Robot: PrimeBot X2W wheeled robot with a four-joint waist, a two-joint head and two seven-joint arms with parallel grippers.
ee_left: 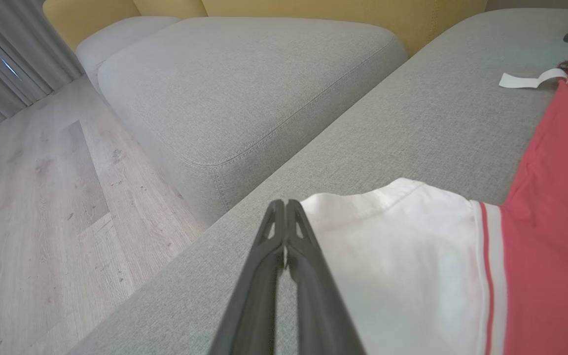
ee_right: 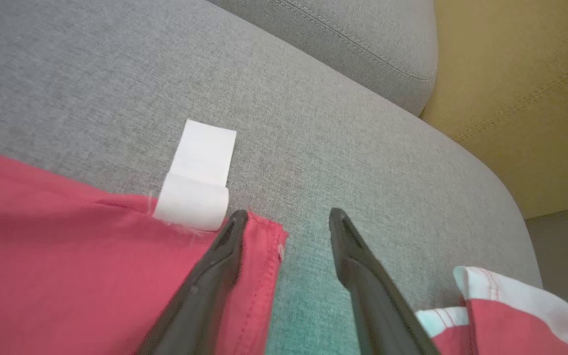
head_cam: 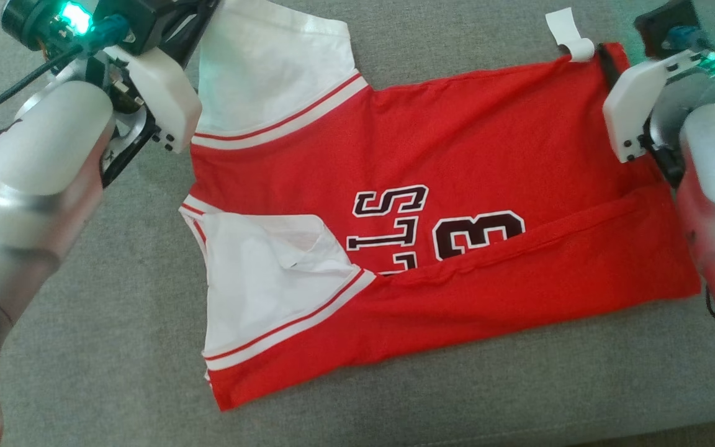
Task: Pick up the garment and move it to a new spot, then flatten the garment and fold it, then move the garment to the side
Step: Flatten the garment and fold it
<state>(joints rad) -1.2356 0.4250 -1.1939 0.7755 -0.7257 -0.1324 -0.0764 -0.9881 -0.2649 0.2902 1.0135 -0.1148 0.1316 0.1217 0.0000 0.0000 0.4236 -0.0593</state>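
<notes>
Right now you have the garment (head_cam: 444,155), a red jersey with white sleeves and dark lettering, lying mostly flat on the grey sofa cushion (head_cam: 115,323). Its near long edge is folded up over the lettering, and it stretches across between your two arms. Your left hand (ee_left: 285,203) has its fingers pressed together; their tips sit at the outer edge of the far white sleeve (ee_left: 402,246), with the sleeve spreading away to the right in the left wrist view. You cannot tell from these pictures whether any cloth is pinched between them. Beyond that hand the cushion drops off to a wooden floor (ee_left: 42,197). Your right hand (ee_right: 288,217) has its fingers standing apart at the opposite end of the garment. One finger lies over the red hem corner (ee_right: 264,246), just beside the white label (ee_right: 197,177) that sticks out from the hem. The other finger is over bare cushion, clear of the cloth, so nothing is gripped there.
</notes>
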